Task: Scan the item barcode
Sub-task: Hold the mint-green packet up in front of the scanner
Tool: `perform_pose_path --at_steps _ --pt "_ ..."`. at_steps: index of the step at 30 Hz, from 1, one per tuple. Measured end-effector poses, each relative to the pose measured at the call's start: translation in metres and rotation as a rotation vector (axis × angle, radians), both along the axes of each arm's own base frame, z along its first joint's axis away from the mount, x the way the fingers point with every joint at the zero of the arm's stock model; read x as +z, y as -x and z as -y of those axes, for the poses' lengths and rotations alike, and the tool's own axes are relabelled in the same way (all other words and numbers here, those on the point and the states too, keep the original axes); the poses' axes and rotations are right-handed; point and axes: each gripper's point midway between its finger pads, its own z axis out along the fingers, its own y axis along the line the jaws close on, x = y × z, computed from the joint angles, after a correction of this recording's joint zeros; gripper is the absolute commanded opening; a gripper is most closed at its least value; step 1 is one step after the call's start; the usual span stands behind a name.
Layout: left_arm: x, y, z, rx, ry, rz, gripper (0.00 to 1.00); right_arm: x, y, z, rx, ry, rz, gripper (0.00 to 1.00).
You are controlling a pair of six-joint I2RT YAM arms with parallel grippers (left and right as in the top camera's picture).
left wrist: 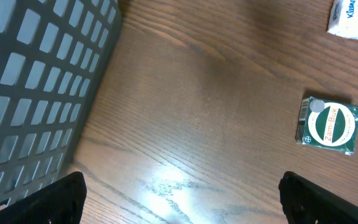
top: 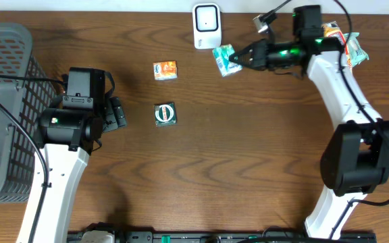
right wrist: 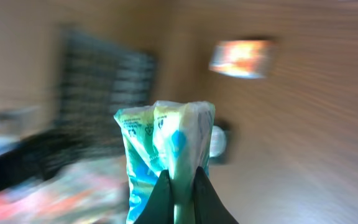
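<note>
Brown wooden table (top: 248, 169) is carrying a grey basket (top: 5, 101) at the left and a white scanner (top: 206, 23) at the far edge. The right end effector (top: 240, 59) is clamping a teal packet (top: 225, 59) just beside the scanner. The left end effector (top: 118, 113) is standing wide apart and holding nothing, with a green box (top: 165, 114) near it and an orange packet (top: 165, 70) farther back.

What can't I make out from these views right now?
Barcode on the packet in the right gripper: right wrist view shows the packet but no barcode; too small overhead.
White pack: left wrist view, cut off by the top-right corner.
Items beside the right arm: overhead, partly hidden by it.
Orange packet print: too small overhead, blurred in right wrist view.
</note>
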Motion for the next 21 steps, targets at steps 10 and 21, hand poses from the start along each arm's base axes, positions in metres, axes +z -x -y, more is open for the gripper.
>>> perform_pose_path --at_steps 10,21 --pt "0.0 0.0 0.0 0.0 0.0 0.0 0.97 -0.025 -0.069 -0.026 -0.22 0.731 0.548 0.01" --pt "0.0 0.0 0.0 0.0 0.0 0.001 0.98 -0.018 -0.151 -0.06 -0.32 0.994 1.16 0.01"
